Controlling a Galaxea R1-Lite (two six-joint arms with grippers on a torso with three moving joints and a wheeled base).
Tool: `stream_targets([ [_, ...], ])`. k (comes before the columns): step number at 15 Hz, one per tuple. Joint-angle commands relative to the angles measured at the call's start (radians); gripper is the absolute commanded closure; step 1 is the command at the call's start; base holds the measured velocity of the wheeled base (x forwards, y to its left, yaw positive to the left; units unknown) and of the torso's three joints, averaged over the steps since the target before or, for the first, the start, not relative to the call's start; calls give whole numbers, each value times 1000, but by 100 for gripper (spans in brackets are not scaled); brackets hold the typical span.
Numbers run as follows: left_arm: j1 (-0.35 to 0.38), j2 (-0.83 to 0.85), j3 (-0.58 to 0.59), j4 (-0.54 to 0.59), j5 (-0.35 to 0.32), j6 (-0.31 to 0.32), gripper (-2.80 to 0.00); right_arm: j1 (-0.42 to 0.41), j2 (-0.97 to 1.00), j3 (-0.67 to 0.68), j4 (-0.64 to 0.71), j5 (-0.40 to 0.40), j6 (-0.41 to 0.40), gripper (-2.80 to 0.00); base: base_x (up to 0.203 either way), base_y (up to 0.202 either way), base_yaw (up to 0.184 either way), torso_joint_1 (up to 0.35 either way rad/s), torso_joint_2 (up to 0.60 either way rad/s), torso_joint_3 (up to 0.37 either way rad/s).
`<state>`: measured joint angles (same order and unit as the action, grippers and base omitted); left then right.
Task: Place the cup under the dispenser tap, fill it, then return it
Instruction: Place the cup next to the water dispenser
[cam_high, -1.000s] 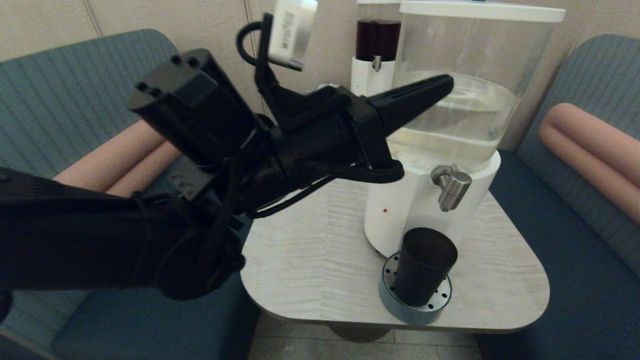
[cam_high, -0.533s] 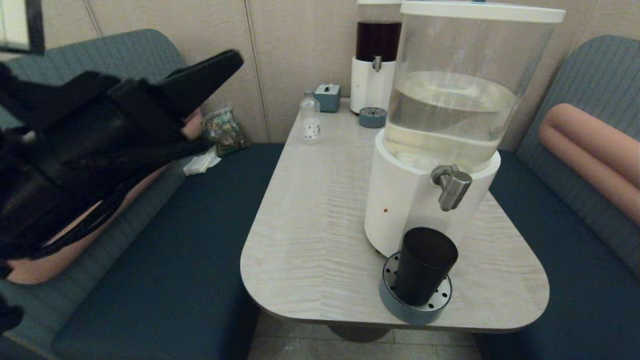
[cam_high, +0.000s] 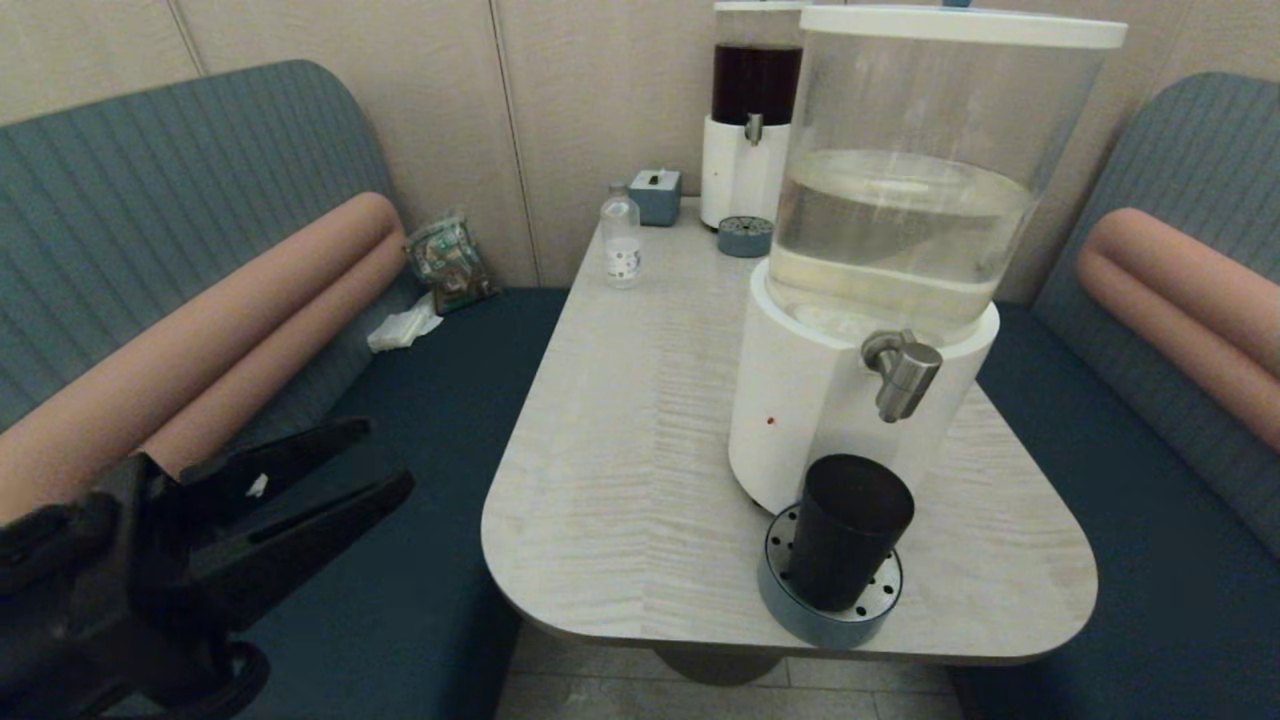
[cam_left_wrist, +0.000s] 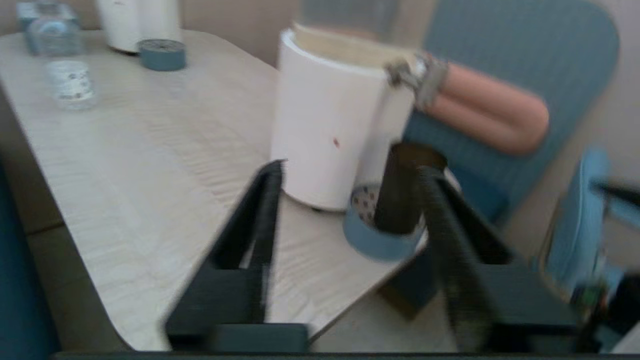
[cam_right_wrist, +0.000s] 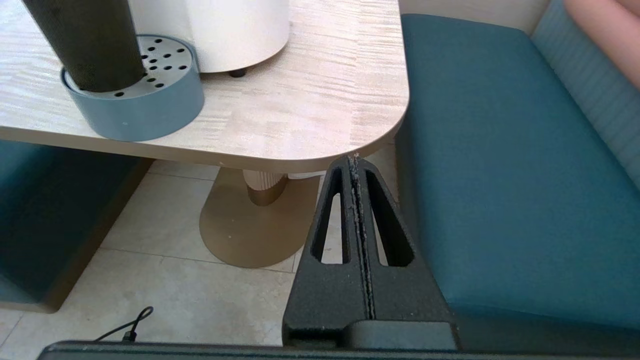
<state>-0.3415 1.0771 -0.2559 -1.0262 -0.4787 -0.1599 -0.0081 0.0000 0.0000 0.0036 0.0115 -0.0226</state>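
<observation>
The dark tumbler cup (cam_high: 848, 530) stands upright on a blue-grey perforated drip tray (cam_high: 790, 605), directly below the brushed-steel tap (cam_high: 905, 372) of the big white-based dispenser (cam_high: 800, 420). My left gripper (cam_high: 385, 455) hangs open and empty at the lower left, off the table over the bench. The left wrist view looks past my left gripper (cam_left_wrist: 350, 171) at the cup (cam_left_wrist: 402, 195) and tap (cam_left_wrist: 425, 82) from a distance. My right gripper (cam_right_wrist: 354, 161) is shut below the table's near right corner, with the cup (cam_right_wrist: 85, 45) and tray (cam_right_wrist: 140, 110) above it.
A small clear bottle (cam_high: 621, 240), a blue box (cam_high: 655, 195), the dark-liquid dispenser (cam_high: 752, 110) and its small tray (cam_high: 745, 236) stand at the table's far end. Blue benches with pink bolsters (cam_high: 200, 330) flank the table (cam_high: 620, 480). A packet (cam_high: 448, 262) lies on the left bench.
My left arm has swung from high in front of the dispenser, leftward and down, to the lower left beside the table. The cup has not moved.
</observation>
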Motion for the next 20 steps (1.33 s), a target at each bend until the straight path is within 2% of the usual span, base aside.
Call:
stream_targets([
  [1, 1, 85, 11, -22, -53, 94, -280, 0, 2, 2, 1, 1, 0, 0, 0, 0, 0, 0, 0, 0],
  [5, 6, 322, 4, -115, -179, 285, -280, 0, 2, 2, -1, 1, 0, 0, 0, 0, 0, 0, 0, 0],
  [9, 11, 535, -109, -143, -260, 368, -280, 0, 2, 0, 1, 1, 0, 0, 0, 0, 0, 0, 0, 0],
  [13, -3, 753, -285, -160, -295, 391, -280, 0, 2, 0, 1, 1, 0, 0, 0, 0, 0, 0, 0, 0],
  [16, -130, 853, -380, -162, -299, 362, -280, 0, 2, 0, -1, 1, 0, 0, 0, 0, 0, 0, 0, 0],
  [20, -240, 944, -495, -164, -258, 319, -280, 0, 2, 2, 1, 1, 0, 0, 0, 0, 0, 0, 0, 0],
])
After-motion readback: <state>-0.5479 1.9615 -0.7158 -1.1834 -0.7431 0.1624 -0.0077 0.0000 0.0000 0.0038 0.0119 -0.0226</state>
